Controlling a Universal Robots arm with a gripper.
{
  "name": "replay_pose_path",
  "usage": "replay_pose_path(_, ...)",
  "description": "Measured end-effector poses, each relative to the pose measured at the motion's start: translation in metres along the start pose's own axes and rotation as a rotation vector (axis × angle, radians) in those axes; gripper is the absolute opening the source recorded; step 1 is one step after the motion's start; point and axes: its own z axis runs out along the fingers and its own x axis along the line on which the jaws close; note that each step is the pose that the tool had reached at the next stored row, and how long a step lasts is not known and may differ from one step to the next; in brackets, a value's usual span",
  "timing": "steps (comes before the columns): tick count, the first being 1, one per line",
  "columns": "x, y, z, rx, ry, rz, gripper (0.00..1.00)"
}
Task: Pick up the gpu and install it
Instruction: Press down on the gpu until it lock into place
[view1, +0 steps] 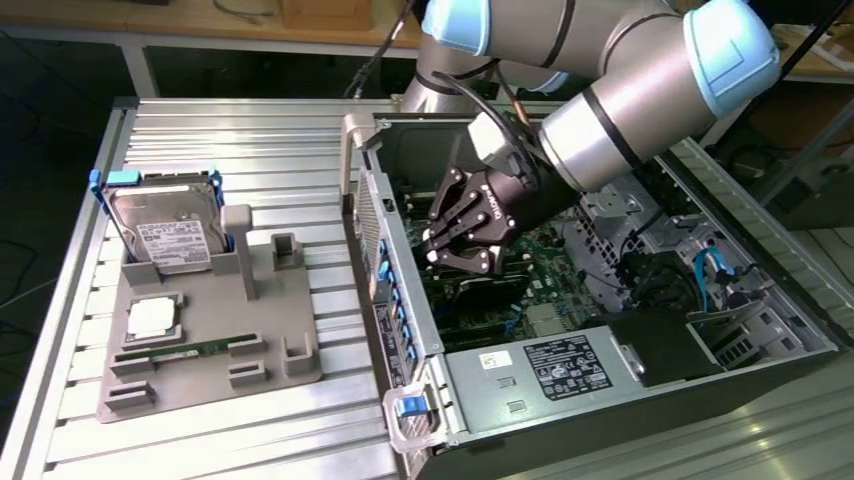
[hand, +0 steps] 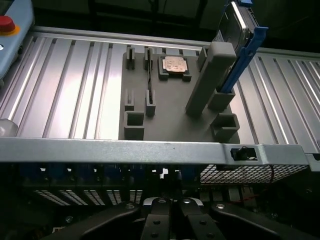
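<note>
In the exterior view, the robot arm (view1: 641, 110) reaches down into the open computer case (view1: 587, 330). The black gripper (view1: 461, 255) is inside the case, low over the green board (view1: 534, 290). Its fingers are pressed together. A dark flat card sits just under the gripper, down in the case. It may be the gpu (view1: 487, 290), but I cannot tell for sure, but the gripper is not pinching it.

On the exterior view's left, a gray holder tray (view1: 214, 350) lies on the ribbed metal worktop (view1: 200, 130). A silver hard drive (view1: 167, 230) with a white label stands upright in the tray, in a blue frame. A small square chip (view1: 151, 318) lies flat in front of it. A thin green memory stick (view1: 180, 352) lies near the tray's front edge.

In the wrist view, the gripper (hand: 172, 210) shows with its black fingers shut tight against each other. Past it runs the gray metal edge of the case (hand: 150, 150). Beyond that edge is the gray holder tray (hand: 175, 105) on the worktop (hand: 65, 85). The hard drive (hand: 235, 25) stands in its blue frame beside a tall gray post. The square chip (hand: 174, 65) lies in its pocket. The memory stick (hand: 150, 80) stands on edge in its slot. A red button (hand: 6, 22) sits at one corner.
</note>
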Motion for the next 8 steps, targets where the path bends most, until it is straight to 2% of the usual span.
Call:
replay_pose_path(3,0.0000,-0.0051,-0.0018,-0.0093,-0.0003,0.001,0.11)
replay_pose_path(4,0.0000,-0.0065,-0.0023,-0.0141,-0.0006,0.001,0.11)
replay_pose_path(8,0.0003,-0.0082,-0.0004,-0.0242,-0.0010,0.003,0.11)
